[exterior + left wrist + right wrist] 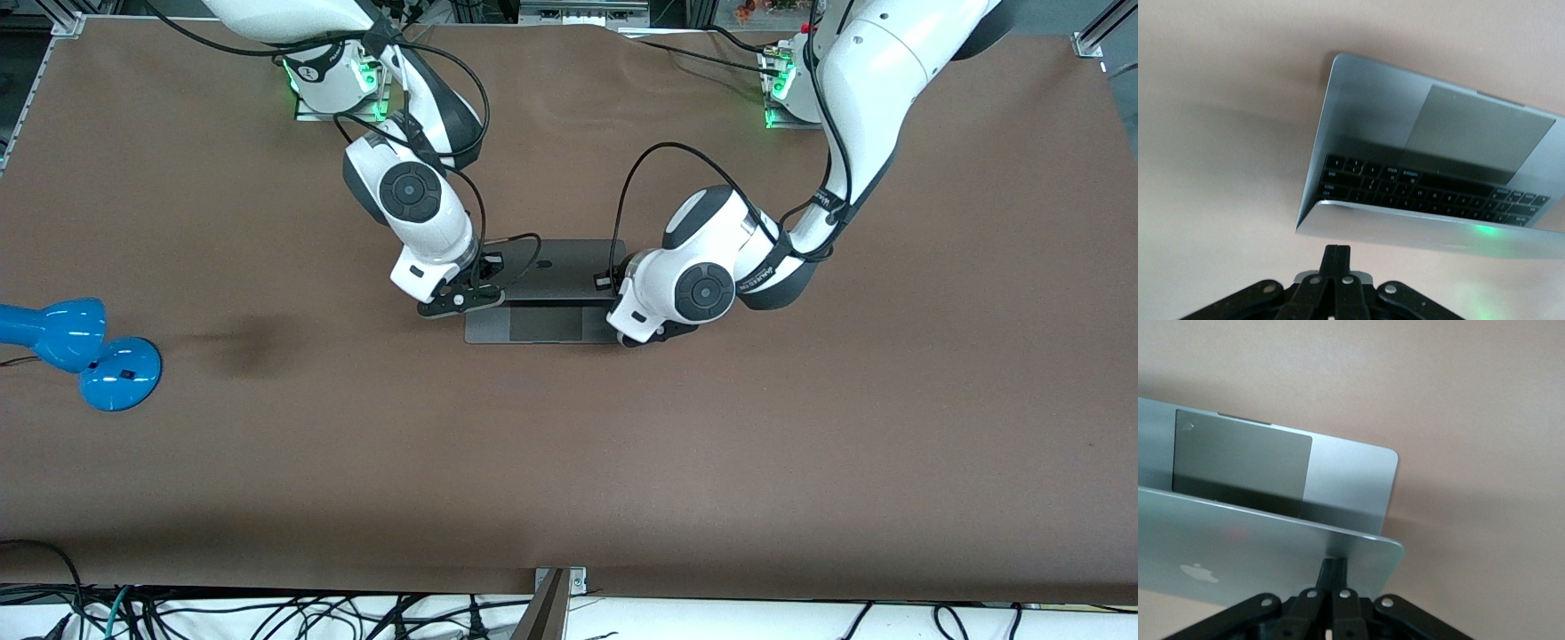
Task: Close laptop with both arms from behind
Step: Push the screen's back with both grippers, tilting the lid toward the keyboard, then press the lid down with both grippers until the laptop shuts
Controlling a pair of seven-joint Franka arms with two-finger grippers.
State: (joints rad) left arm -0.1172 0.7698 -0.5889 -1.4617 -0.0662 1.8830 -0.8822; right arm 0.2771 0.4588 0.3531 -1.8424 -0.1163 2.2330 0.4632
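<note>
The grey laptop (562, 267) lies mid-table, half open, its lid tilted low over the black keyboard (1418, 187) and trackpad (1471, 133). My right gripper (469, 296) is shut and empty at the lid corner toward the right arm's end. In the right wrist view its fingertips (1335, 565) press against the lid's back (1258, 543), near the apple logo (1199, 572). My left gripper (638, 334) is shut and empty at the lid corner toward the left arm's end. In the left wrist view it (1337, 253) sits just off the lid's back (1405, 227).
A blue desk lamp (84, 348) lies at the table's edge toward the right arm's end, nearer the front camera than the laptop. Brown table surface (569, 462) spreads around the laptop. Cables hang along the front edge (267, 613).
</note>
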